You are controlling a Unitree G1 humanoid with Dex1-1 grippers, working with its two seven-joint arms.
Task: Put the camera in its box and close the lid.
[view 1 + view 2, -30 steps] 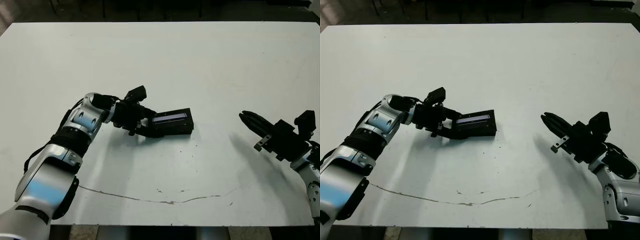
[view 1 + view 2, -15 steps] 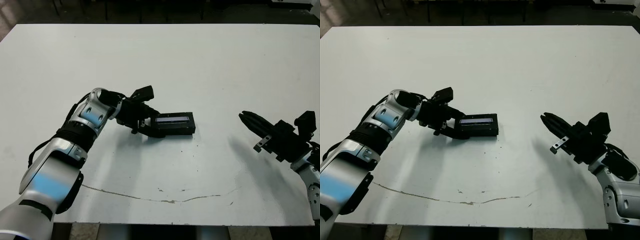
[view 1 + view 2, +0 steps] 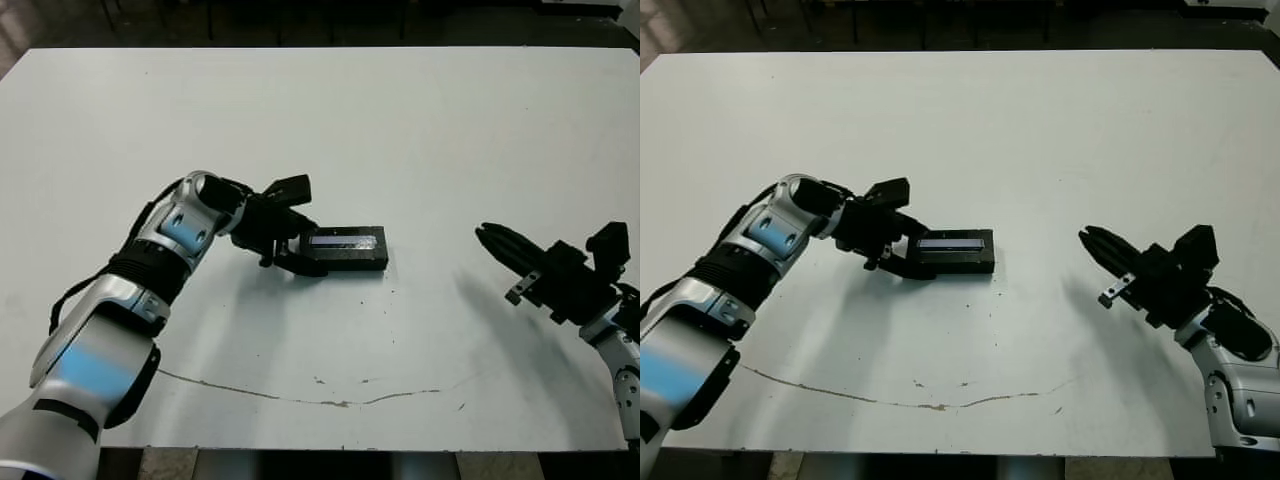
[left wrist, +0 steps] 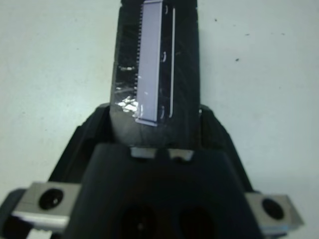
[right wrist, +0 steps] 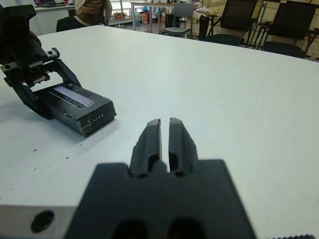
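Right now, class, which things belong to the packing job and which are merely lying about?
Job: flat black lid with silvery stripe; black box under it; left gripper clamping them.
Not: shut right gripper, apart; black chairs beyond white table.

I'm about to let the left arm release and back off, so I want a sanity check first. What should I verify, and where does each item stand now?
1. Lid on the box, stripe up: ok.
2. Lid flat, box resting on the table: ok.
3. Camera inside: cannot tell, the lid hides it.
4. Left pincer fingers straddle the box's end: ok, though contact cannot be told.
5. Right pincer shut, well clear of the box: ok.
6. Bare table around the box for the retreat: ok.
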